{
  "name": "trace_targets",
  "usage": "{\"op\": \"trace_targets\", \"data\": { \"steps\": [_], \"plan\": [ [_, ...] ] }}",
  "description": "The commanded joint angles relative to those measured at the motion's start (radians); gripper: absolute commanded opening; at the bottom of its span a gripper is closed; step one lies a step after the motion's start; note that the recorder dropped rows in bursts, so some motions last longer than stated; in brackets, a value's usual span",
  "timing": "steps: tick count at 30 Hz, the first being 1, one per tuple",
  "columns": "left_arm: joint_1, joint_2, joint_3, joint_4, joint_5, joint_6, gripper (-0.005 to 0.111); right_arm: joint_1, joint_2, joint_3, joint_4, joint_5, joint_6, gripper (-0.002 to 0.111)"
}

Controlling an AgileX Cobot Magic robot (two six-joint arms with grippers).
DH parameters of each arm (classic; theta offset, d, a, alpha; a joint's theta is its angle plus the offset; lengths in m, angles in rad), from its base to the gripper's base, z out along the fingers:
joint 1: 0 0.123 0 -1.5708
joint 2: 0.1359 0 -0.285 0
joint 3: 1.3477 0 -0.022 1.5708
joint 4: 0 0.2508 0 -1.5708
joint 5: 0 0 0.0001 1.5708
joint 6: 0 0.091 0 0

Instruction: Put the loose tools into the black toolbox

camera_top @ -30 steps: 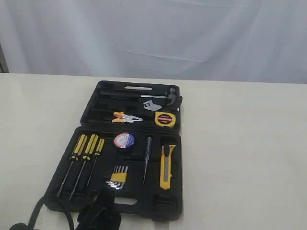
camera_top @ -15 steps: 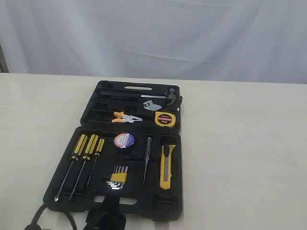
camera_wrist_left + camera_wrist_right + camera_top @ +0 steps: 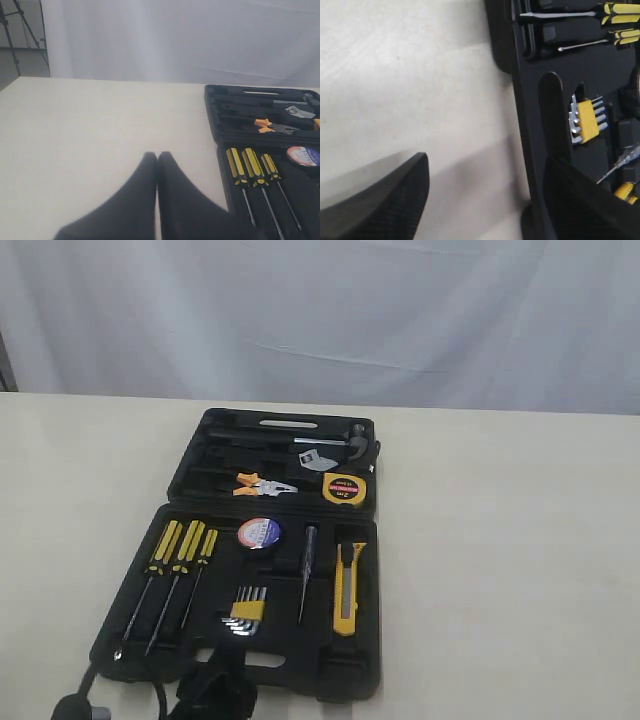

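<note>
And the right claw (image 3: 486, 162) gapes wide at the black toolbox's (image 3: 527, 125) rim, utility knife (image 3: 346, 585) lying top-to-bottom at the box's lower right in the exterior view; left claw (image 3: 156, 156) pinched closed, farther off.

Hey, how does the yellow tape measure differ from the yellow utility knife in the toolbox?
The tape measure is small and squarish; the utility knife is long and slim. The tape measure sits in the toolbox's far half, the utility knife in its near half. The tape measure shows a red label; the utility knife has a black end. Both are yellow, on the box's right side in the exterior view.
</note>
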Motion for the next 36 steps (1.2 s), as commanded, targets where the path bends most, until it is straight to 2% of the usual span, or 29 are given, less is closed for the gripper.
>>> {"op": "trace_targets", "data": {
  "steps": [1,12,23,25,27,32,36],
  "plan": [
    [-0.002,-0.003,0.002,-0.002,0.000,0.000,0.000,-0.035,0.000,0.000,-0.011,-0.017,0.003,0.063],
    [-0.002,-0.003,0.002,-0.002,0.000,0.000,0.000,-0.168,0.000,0.000,-0.051,-0.068,-0.008,0.063],
    [-0.002,-0.003,0.002,-0.002,0.000,0.000,0.000,-0.177,0.081,0.000,-0.081,-0.100,-0.028,0.062],
    [-0.002,-0.003,0.002,-0.002,0.000,0.000,0.000,-0.177,0.091,0.000,-0.095,-0.100,-0.028,0.056],
    [-0.002,-0.003,0.002,-0.002,0.000,0.000,0.000,-0.177,0.093,0.000,-0.100,-0.100,-0.028,0.043],
    [-0.002,-0.003,0.002,-0.002,0.000,0.000,0.000,-0.183,0.093,0.000,-0.104,-0.097,-0.028,0.000],
    [-0.002,-0.003,0.002,-0.002,0.000,0.000,0.000,-0.183,0.091,0.000,-0.097,-0.095,-0.067,-0.001]
  ]
}}
